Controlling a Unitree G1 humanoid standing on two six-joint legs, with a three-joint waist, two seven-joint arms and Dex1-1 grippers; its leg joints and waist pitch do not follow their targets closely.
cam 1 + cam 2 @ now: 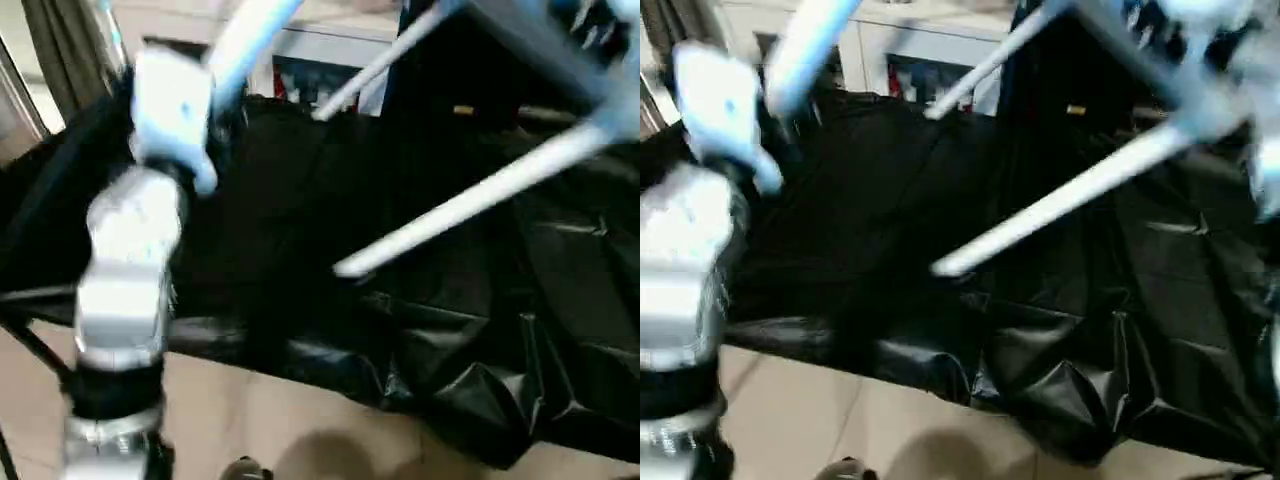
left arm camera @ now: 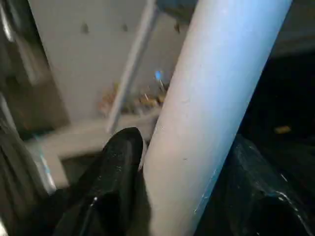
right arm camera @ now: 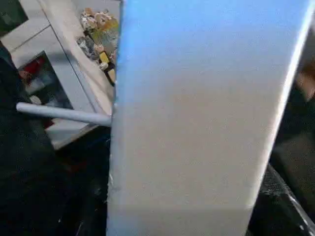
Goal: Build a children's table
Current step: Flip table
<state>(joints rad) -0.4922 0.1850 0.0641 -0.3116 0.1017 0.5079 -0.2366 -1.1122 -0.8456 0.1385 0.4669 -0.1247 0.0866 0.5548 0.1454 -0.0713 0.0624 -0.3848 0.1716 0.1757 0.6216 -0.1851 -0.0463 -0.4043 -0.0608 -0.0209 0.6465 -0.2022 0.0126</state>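
i see the white table (image 1: 540, 40) tilted at upper right, legs (image 1: 470, 205) attached; left gripper (image 2: 187, 182) is closing on a leg; right gripper's state i can't tell.

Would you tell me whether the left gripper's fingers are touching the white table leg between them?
Not both yet. In the left wrist view the leg runs up between the left gripper's two black fingers, and they are still closing on it.

Lighting was dim and cool-toned. Motion blur smeared the left forearm (image 1: 130, 260) and table legs (image 1: 470, 200). Soft glare streaked the black sheet (image 1: 480, 390). Wrist views were defocused.
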